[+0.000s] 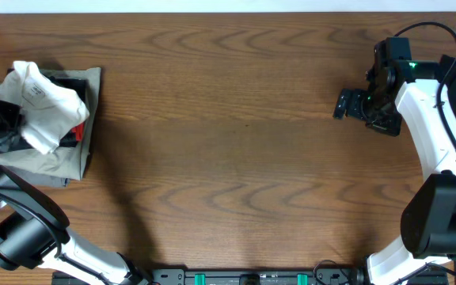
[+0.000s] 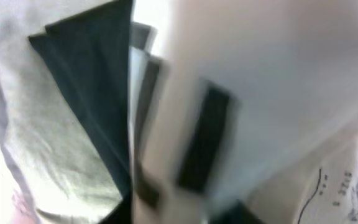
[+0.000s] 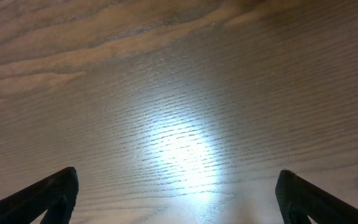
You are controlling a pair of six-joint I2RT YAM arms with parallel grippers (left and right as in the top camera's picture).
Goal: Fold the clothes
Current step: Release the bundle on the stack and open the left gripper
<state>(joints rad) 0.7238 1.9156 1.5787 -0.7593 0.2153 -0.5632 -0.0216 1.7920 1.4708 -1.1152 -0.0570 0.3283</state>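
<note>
A pile of clothes lies at the table's far left. A crumpled white garment (image 1: 46, 103) with a printed label lies on top of a folded grey-green piece (image 1: 70, 154), with black and red cloth (image 1: 74, 131) between them. My left gripper (image 1: 5, 119) is above the pile's left side, over the white garment's edge. The left wrist view is blurred and filled with white cloth (image 2: 278, 81), grey-green cloth (image 2: 42, 143) and black cloth (image 2: 92, 81); its fingertips show at the bottom edge. My right gripper (image 1: 345, 104) is open and empty over bare wood (image 3: 179, 149) at the far right.
The wooden table (image 1: 236, 142) stretches between the pile and the right arm. The arm bases and a black rail (image 1: 244, 277) sit along the front edge. The pile lies close to the left edge.
</note>
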